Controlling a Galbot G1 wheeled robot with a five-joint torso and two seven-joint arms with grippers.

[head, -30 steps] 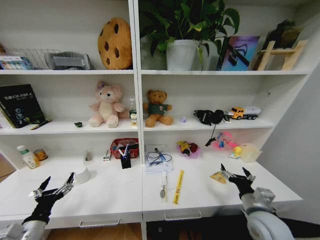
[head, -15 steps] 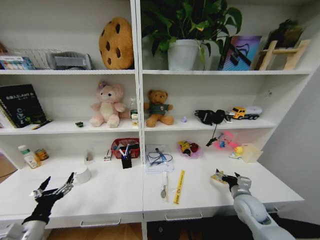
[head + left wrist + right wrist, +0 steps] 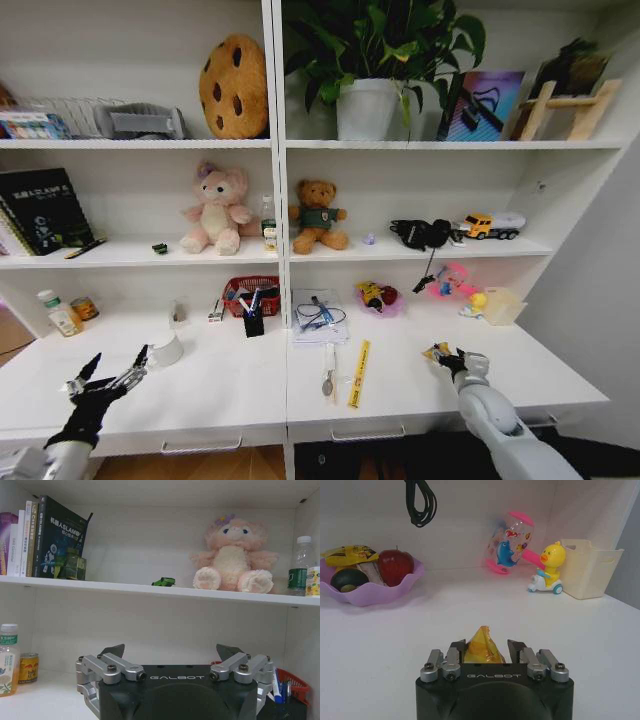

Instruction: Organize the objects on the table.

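Right end effector half open and closing, low; left end effector spread.

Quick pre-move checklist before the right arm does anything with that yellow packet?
1. Right gripper around the yellow packet: ok, one finger on each side.
2. Fingers fully clamped on it: not yet, still closing.
3. Packet lifted off the white desk: cannot tell.
4. Space ahead: ok, the duck toy, cream bin and purple bowl stand well back.
5. Left gripper out of the way: ok, open at the desk's far left, beside the white tape roll.
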